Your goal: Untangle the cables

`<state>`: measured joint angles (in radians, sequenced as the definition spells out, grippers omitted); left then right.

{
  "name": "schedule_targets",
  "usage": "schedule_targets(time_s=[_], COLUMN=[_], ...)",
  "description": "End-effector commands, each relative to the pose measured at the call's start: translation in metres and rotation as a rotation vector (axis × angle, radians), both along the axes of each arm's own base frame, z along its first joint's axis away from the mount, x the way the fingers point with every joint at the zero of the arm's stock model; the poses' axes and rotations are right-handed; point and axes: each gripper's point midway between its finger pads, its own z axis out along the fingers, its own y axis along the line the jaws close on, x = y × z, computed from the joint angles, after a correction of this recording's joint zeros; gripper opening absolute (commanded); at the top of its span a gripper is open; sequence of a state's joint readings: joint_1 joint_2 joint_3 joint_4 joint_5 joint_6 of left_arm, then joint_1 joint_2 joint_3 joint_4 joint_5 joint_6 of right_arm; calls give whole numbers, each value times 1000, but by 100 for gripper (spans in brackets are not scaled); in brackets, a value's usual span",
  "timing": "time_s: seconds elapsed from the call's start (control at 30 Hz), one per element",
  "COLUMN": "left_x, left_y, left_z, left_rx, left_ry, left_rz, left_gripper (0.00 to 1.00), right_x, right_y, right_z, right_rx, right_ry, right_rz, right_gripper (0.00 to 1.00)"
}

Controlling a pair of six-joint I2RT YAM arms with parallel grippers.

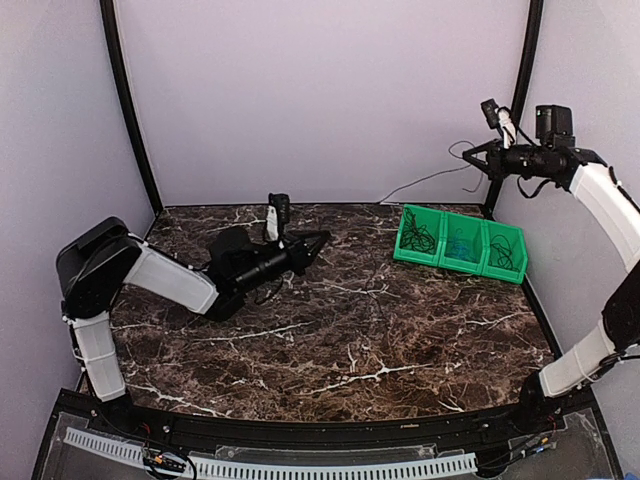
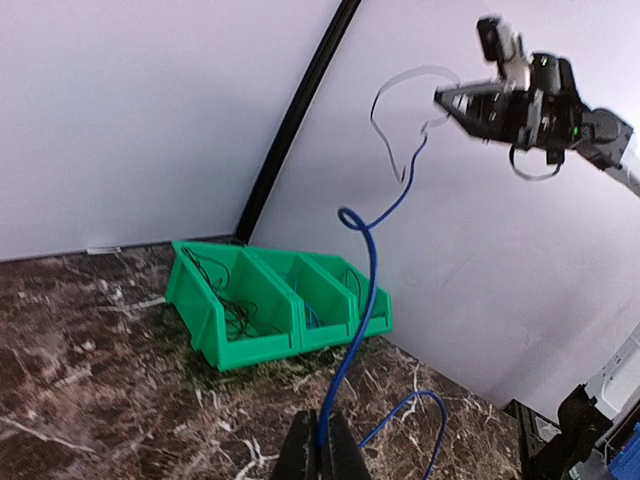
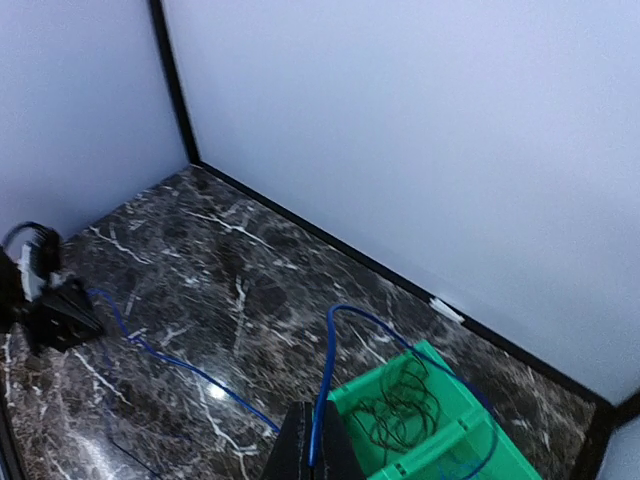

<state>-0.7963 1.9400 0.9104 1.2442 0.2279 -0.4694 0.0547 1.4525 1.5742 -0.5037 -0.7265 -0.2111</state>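
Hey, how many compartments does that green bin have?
3, side by side in the green bin, seen from above: the left one holds black cables, the middle blue cables, the right more black cables. None looks hidden.

- Two arms are showing: left arm [image 1: 170, 278], right arm [image 1: 608, 198].
- Two grippers are showing: left gripper [image 1: 318, 240], right gripper [image 1: 472, 155].
- One blue cable [image 2: 371, 290] is hanging in the open.
- One bin [image 2: 250, 350] is sitting with three compartments.
- Black cables [image 3: 400, 405] are lying clumped, uncountable.

The tabletop [image 1: 350, 330] looked like glossy, polished dark marble. The green bins [image 2: 255, 352] at right seemed smooth moulded plastic. The blue cable [image 2: 371, 290] had a smooth sheath; the walls [image 1: 320, 90] were matt.
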Motion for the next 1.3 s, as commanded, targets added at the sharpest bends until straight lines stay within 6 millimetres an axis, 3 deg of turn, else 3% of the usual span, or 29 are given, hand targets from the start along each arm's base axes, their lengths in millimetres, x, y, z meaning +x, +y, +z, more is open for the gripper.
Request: schedule_targets(time_s=[0.0, 0.07, 0.13, 0.17, 0.2, 0.23, 0.33, 0.4, 0.67, 0.77, 0.93, 1.27], left_x=[-11, -12, -12, -12, -13, -12, -13, -13, -29, -41, -54, -81], left_y=[30, 33, 29, 20, 16, 12, 0, -6, -20, -24, -31, -40], left_z=[73, 81, 92, 99, 92, 99, 90, 87, 83, 82, 80, 71], left_rx=[-20, 7, 24, 62, 93, 102, 165, 189, 208, 210, 243, 245], left_ry=[-191, -216, -242, -267, -256, -280, -282, -280, -274, -270, -267, -243], left_rz=[66, 73, 63, 31, 7, -1, -63, -94, -231, -308, -416, -591], left_gripper=[0, 0, 0, 0, 0, 0, 0, 0, 0, 0, 0, 0], right_x=[12, 0, -20, -53, -65, -76, -98, -103, -93, -91, -88, -100], right_y=[-45, -41, -29, -12, -5, 4, 31, 50, 127, 149, 163, 183], right_z=[-62, -98, -120, -123, -119, -115, -102, -96, -62, -62, -62, -75], right_rx=[-131, -165, -179, -175, -177, -183, -213, -214, -180, -247, -366, -481], right_ry=[47, 124, 188, 205, 187, 170, 98, 78, -11, -65, -181, -238], right_rz=[-202, -147, -30, 138, 191, 242, 352, 413, 563, 600, 611, 684], right_gripper=[0, 10, 23, 39, 45, 49, 58, 59, 60, 60, 61, 62])
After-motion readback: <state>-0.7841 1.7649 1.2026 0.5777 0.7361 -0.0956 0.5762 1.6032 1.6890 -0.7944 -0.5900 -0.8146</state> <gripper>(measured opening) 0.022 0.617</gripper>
